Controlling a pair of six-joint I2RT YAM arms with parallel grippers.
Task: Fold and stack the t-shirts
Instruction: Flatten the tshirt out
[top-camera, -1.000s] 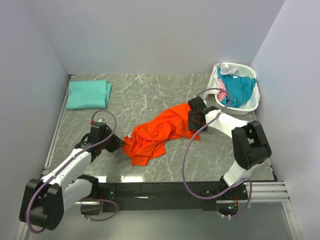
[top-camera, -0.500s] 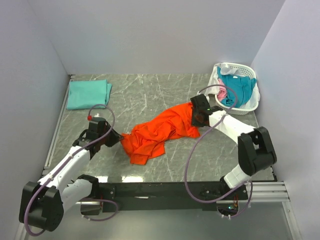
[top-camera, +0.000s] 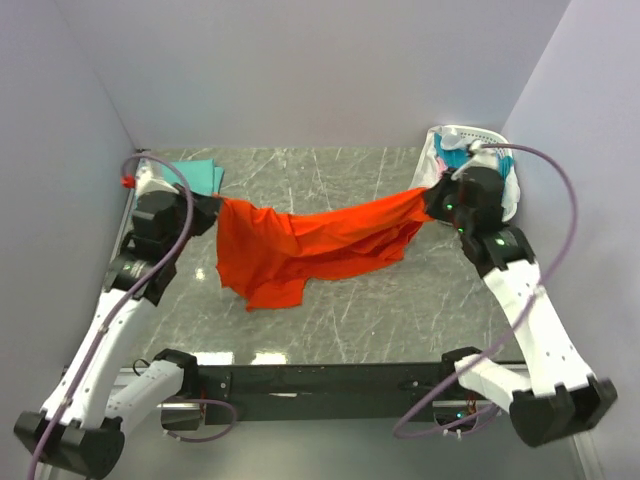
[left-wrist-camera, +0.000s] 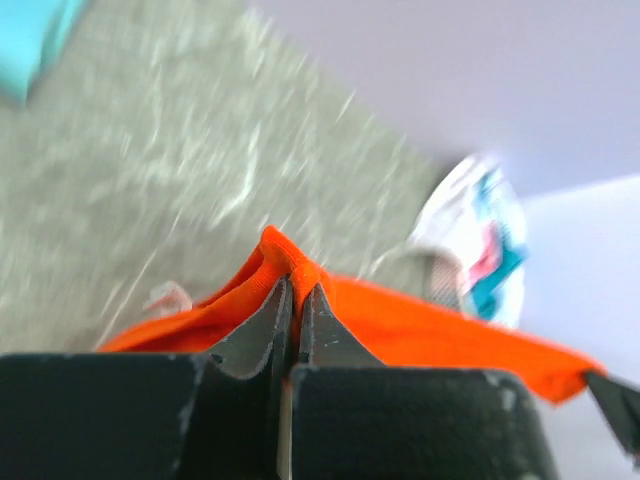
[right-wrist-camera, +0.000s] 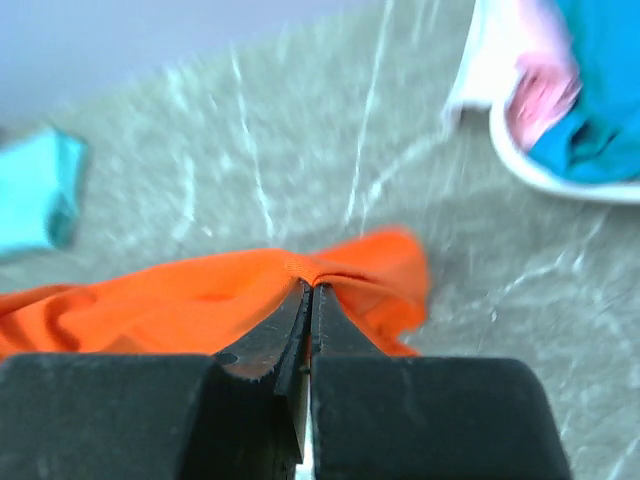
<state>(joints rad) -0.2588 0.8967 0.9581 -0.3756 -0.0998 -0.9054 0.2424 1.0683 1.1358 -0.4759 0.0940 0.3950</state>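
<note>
The orange t-shirt (top-camera: 320, 247) hangs stretched in the air between both arms, sagging toward the table at its lower left. My left gripper (top-camera: 214, 207) is shut on its left end; in the left wrist view the cloth (left-wrist-camera: 430, 335) is pinched between the closed jaws of the left gripper (left-wrist-camera: 294, 282). My right gripper (top-camera: 432, 198) is shut on the right end, and the right wrist view shows the orange cloth (right-wrist-camera: 170, 300) folded over the tips of the right gripper (right-wrist-camera: 309, 287). A folded mint-green t-shirt (top-camera: 205, 173) lies at the back left, mostly hidden behind the left arm.
A white slotted basket (top-camera: 505, 205) sits at the back right behind the right arm, holding teal, pink and white shirts (right-wrist-camera: 590, 110). Grey walls close in the marbled table (top-camera: 330, 180) on three sides. The black rail (top-camera: 320, 380) runs along the near edge.
Both grippers have lifted and drawn apart toward the back corners, raising the orange shirt off the table and pulling it taut. The right gripper closed on its right end.
</note>
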